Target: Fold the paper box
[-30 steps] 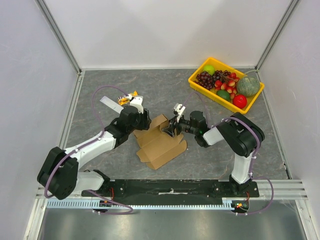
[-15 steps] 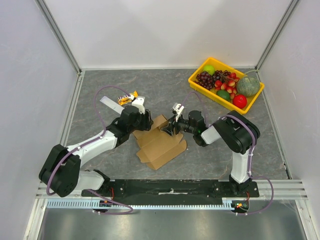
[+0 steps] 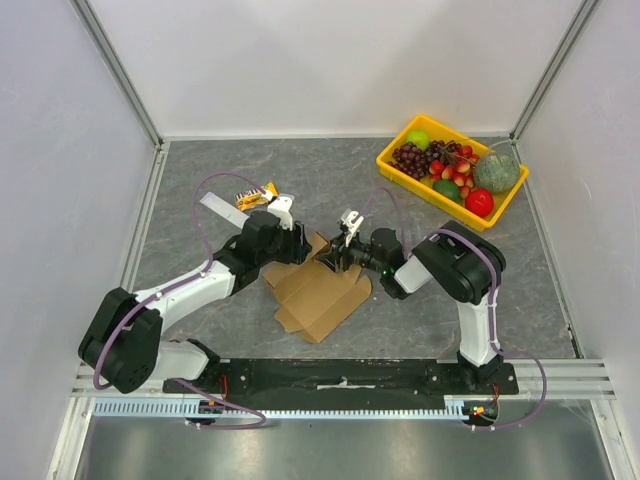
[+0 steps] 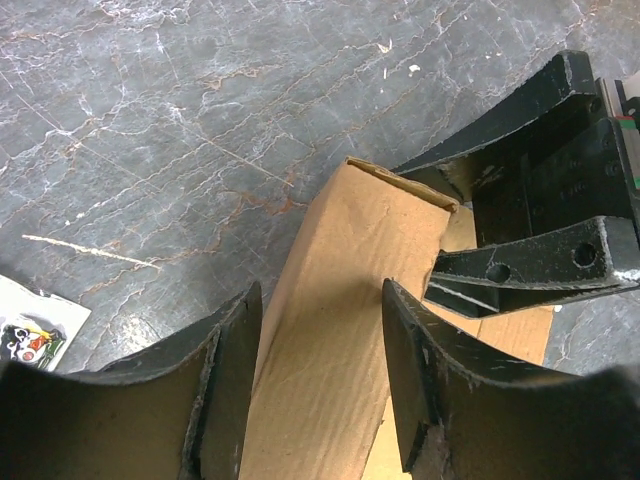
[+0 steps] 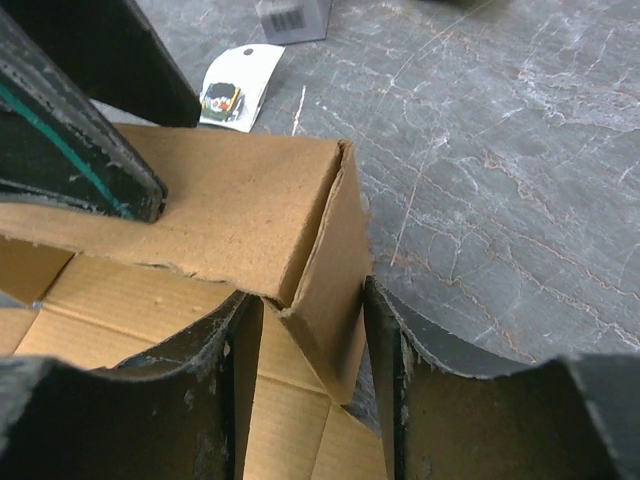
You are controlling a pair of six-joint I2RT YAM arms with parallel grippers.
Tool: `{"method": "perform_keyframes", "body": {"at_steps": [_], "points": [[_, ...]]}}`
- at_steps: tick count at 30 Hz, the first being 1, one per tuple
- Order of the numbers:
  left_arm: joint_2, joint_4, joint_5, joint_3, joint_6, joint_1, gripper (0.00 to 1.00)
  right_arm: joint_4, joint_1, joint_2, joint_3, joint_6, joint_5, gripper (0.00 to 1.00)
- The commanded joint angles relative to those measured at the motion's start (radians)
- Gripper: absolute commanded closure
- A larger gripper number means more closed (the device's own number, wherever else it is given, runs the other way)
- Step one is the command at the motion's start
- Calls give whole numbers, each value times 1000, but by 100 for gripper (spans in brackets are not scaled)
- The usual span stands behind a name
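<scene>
Brown corrugated cardboard: the paper box [image 3: 322, 297] lies part-folded on the grey stone-pattern table [image 3: 330, 175], mid-table between the two wrists, with one wall standing along its far edge.

Left arm: reaches low and diagonally from its base toward the box's far left corner. The left gripper [image 3: 298, 247] straddles the raised wall. In the wrist view the cardboard fills the gap between its fingers [image 4: 225, 385], but it is not pinched there.

Right arm: the elbow is bent high and the forearm runs nearly level, pointing left. The right gripper [image 3: 336, 258] meets the same wall from the opposite end. In its wrist view the folded corner sits between both fingers [image 5: 405, 390], with a gap beside the left one, so it is not clamped yet.

Versus one second earlier: the right forearm and elbow have swung left, closer to the box, and the right fingers have narrowed onto the corner. The box has shifted slightly left. The left arm is essentially unchanged.
</scene>
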Motion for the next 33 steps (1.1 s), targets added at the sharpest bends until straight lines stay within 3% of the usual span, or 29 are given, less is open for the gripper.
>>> {"method": "perform_keyframes", "body": {"at_steps": [1, 15, 30, 33], "points": [[3, 38, 34, -1, -12, 2, 43, 172, 12, 38, 19, 34, 69, 50], [-12, 52, 79, -30, -40, 2, 44, 320, 63, 86, -4, 43, 246, 58], [-26, 78, 111, -67, -60, -10, 45, 294, 93, 78, -1, 28, 359, 73], [-24, 79, 112, -72, -63, -10, 45, 284, 98, 74, 0, 19, 372, 79]]}}
